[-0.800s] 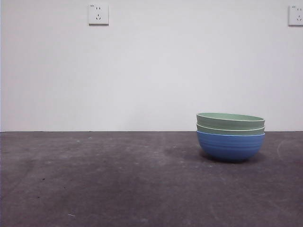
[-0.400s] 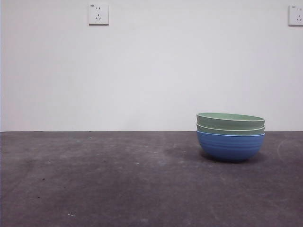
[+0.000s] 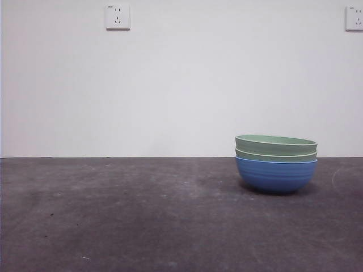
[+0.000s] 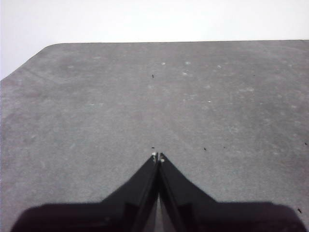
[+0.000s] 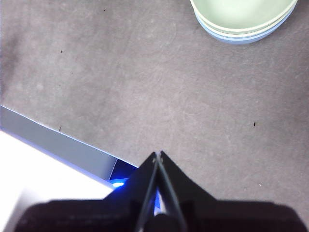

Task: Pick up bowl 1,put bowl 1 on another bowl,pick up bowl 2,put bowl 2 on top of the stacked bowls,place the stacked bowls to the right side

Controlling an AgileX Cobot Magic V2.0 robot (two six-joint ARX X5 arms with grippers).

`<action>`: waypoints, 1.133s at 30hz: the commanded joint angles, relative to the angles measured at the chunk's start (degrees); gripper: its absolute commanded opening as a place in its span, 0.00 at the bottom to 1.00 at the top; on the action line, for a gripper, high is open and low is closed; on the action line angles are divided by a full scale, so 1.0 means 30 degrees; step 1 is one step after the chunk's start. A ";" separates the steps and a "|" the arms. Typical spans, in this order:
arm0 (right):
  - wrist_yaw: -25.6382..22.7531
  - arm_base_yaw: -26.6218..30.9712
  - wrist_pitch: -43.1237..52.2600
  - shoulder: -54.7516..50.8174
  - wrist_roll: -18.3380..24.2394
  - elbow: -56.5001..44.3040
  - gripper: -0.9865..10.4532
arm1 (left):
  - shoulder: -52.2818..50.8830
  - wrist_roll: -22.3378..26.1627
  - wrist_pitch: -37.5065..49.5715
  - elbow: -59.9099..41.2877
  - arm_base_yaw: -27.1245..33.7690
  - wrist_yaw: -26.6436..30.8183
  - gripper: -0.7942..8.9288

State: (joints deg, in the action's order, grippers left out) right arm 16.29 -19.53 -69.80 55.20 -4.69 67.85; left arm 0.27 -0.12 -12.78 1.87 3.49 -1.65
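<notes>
The stacked bowls (image 3: 276, 163) stand on the right part of the dark table: a blue ribbed bowl (image 3: 276, 174) at the bottom with two pale green bowls (image 3: 276, 145) nested in it. The right wrist view shows the same stacked bowls (image 5: 243, 21) from above, well away from my right gripper (image 5: 158, 154), which is shut on nothing and high over the table near its edge. My left gripper (image 4: 158, 156) is shut too, over bare table, with no bowl in its view. Neither arm shows in the front view.
The grey table top (image 3: 142, 215) runs wide to the left of the stack. A white wall with two sockets (image 3: 117, 17) stands behind. The table's edge (image 5: 58, 142) with a blue light lies under my right gripper.
</notes>
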 commanded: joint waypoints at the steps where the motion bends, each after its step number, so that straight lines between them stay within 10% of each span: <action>1: -0.0058 -0.0007 0.0087 -0.0015 0.0029 -0.0058 0.09 | -0.0051 -0.0182 -0.0051 -0.0255 0.0087 0.0022 0.08; 15: -0.0510 0.1603 0.5071 -0.3140 0.2251 -0.1173 0.09 | -0.0051 -0.0182 -0.0051 -0.0255 0.0087 0.0022 0.08; 34: -0.0707 0.4765 1.9380 -1.5657 0.2055 -1.8010 0.09 | -0.0051 -0.0182 -0.0051 -0.0255 0.0087 0.0022 0.08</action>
State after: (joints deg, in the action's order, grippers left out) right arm 14.83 -5.28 -12.12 9.32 2.17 15.79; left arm 0.27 -0.27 -12.78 1.85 3.49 -1.65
